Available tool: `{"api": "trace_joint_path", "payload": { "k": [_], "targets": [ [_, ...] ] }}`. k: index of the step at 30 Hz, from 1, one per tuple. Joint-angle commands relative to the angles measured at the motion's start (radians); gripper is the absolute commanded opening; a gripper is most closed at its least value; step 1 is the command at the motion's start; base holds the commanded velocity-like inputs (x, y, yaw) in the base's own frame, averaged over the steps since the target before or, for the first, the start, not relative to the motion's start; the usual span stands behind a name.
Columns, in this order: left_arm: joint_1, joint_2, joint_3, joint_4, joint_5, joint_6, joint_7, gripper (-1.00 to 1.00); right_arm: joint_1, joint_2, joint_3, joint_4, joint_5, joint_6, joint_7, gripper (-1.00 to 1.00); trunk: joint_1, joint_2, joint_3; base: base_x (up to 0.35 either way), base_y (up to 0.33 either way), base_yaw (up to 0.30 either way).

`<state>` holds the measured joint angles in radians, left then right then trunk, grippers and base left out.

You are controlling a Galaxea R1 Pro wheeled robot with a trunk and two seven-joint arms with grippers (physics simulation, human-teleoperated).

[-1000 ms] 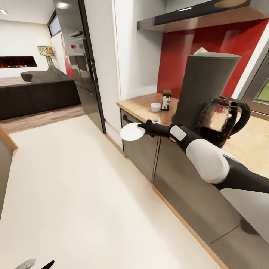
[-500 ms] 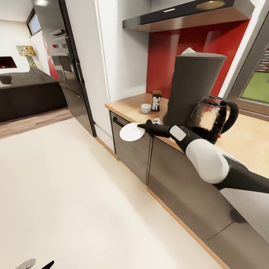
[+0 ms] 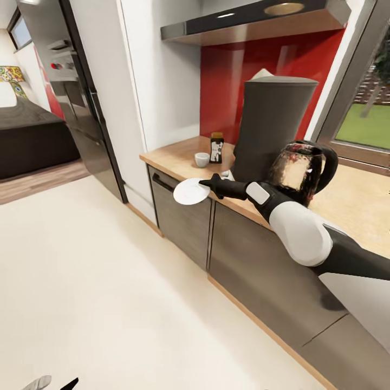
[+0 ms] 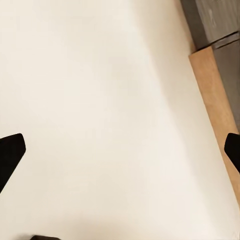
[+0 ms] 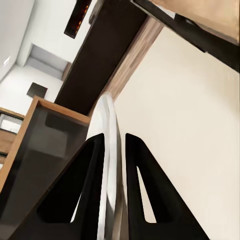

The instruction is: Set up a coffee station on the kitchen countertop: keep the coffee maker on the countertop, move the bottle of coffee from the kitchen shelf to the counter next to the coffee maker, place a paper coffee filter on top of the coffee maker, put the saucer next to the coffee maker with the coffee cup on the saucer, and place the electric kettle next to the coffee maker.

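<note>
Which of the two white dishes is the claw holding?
The saucer, the flat round plate pinched edge-on in the right claw off the counter; the coffee cup stands untouched beside the coffee jar.

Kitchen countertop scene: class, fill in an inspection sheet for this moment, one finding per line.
Surface: kitchen countertop, light wood over grey cabinets.
Job's things: coffee maker with paper coffee filter on top; electric kettle beside it; bottle of coffee and coffee cup on the counter; saucer held off the counter edge.
Clutter: nothing seen.
Grippers: right gripper jaws shut on the saucer; left gripper open over the floor.
Cables: nothing seen.
Surroundings: red backsplash, kitchen shelf, window.
</note>
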<state>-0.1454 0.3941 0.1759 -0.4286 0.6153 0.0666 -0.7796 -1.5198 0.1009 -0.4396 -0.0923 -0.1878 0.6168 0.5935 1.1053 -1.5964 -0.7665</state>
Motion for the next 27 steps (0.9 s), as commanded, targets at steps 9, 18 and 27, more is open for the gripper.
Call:
{"api": "trace_joint_path", "payload": {
  "k": [9,18,27],
  "targets": [
    [0.000,0.000,0.001,0.001,0.008,0.007,-0.004,1.00,0.000,0.000,0.001,-0.001,-0.012,0.009,-0.001,-1.00,0.000,0.000,-0.001,0.184,0.248,-0.031],
    [0.000,0.000,0.001,0.001,0.008,0.007,-0.004,1.00,0.000,0.000,0.001,-0.001,-0.012,0.009,-0.001,-1.00,0.000,0.000,-0.001,0.202,0.270,-0.001],
    [0.000,0.000,0.001,0.003,0.008,0.008,-0.004,1.00,0.000,0.000,0.001,-0.001,-0.012,0.009,-0.001,-1.00,0.000,0.000,-0.001,0.190,0.261,-0.047]
  ]
}}
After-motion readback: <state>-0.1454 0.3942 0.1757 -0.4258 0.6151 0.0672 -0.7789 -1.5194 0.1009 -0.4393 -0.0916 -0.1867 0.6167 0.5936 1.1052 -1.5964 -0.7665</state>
